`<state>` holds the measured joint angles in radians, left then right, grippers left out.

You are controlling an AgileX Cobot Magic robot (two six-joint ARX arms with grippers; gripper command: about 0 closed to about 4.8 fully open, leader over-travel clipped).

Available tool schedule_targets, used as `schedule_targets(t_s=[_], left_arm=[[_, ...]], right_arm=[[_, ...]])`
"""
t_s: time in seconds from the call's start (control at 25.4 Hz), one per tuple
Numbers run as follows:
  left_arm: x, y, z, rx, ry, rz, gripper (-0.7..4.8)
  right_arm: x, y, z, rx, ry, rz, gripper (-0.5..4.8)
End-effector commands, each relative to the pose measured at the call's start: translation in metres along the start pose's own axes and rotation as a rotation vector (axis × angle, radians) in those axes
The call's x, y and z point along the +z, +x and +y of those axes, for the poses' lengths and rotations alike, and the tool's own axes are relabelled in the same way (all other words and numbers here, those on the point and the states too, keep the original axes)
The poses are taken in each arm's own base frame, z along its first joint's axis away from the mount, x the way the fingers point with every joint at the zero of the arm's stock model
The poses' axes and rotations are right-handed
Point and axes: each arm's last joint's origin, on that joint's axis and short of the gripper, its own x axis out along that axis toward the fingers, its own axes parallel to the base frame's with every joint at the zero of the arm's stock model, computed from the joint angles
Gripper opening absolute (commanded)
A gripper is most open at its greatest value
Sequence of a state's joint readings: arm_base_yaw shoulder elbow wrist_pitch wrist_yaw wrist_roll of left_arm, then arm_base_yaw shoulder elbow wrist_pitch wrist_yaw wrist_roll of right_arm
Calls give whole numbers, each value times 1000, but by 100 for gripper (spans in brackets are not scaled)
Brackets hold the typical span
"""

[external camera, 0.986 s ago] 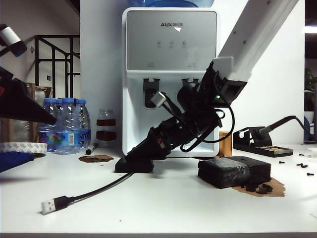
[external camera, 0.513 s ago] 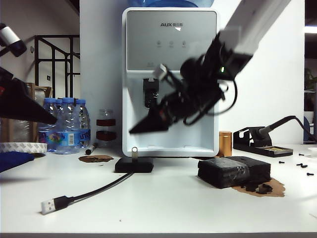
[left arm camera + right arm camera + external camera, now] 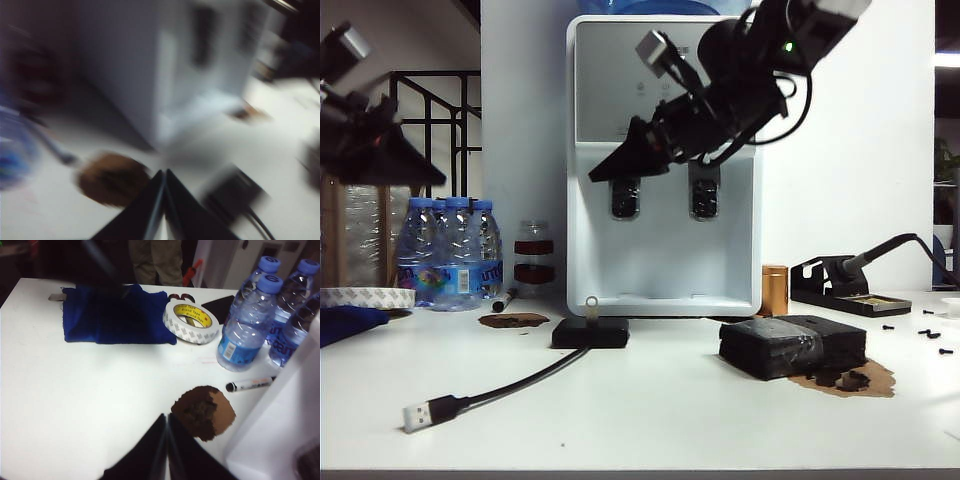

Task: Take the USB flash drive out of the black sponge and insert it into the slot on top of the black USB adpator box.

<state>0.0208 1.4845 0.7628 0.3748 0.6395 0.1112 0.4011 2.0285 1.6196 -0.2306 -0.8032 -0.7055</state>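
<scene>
Table (image 3: 650,420) surface, white, carries the black USB adpator box (image 3: 590,333) near its middle, in front of a white water dispenser (image 3: 665,160). The USB flash drive (image 3: 591,305) stands upright from the top of the box, loop end up, so it sits in the slot, which itself cannot be made out. A black cable (image 3: 510,385) runs from the box toward the table's front edge and ends in a silver plug (image 3: 417,416). The black sponge (image 3: 793,347) lies well to the right of the box, on a brown patch, with a soldering iron stand (image 3: 840,285) behind it. The right gripper (image 3: 595,176) hangs high above the box in front of the dispenser, its fingers pressed together and holding nothing; its wrist view (image 3: 165,422) looks down on a tape roll (image 3: 191,322), a blue cloth (image 3: 112,315), water bottles (image 3: 245,330) and a marker (image 3: 250,384). The left gripper (image 3: 438,181) is raised at the far left, away from the table; its blurred wrist view (image 3: 165,175) shows the fingers meeting at the tip, empty.
</scene>
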Motion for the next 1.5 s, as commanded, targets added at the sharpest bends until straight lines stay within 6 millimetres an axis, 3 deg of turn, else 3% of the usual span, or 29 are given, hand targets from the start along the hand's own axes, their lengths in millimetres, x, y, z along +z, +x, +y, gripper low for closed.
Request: schedule_targets(t_s=[0.04, 0.32, 0.47, 0.71, 0.83, 0.95, 1.1, 1.3, 1.5], left_arm=[[24, -6, 5, 198, 45, -173, -4], [50, -22, 2, 426, 77, -342, -4], [66, -42, -4, 581, 24, -421, -4], [82, -72, -25, 579, 23, -422, -4], [81, -87, -36, 573, -34, -358, -4], [78, -97, -44, 558, -87, -299, -4], [72, -112, -61, 442, -152, -215, -4], [75, -156, -95, 406, -114, -245, -4], [62, -205, -133, 420, -45, -260, -4]], right_arm=[[14, -14, 2, -106, 12, 80, -3], [32, -39, 7, -425, 52, 135, -3], [32, -65, 31, -714, 67, 55, -3], [28, -112, 69, -1090, 122, -96, -3], [25, -142, 75, -1156, 208, -131, -3], [23, -159, 80, -1186, 220, -116, -3], [13, -195, 97, -1266, 222, -118, -3], [-4, -243, 146, -1256, 240, -216, -3], [-6, -260, 201, -1229, 216, -255, -3]])
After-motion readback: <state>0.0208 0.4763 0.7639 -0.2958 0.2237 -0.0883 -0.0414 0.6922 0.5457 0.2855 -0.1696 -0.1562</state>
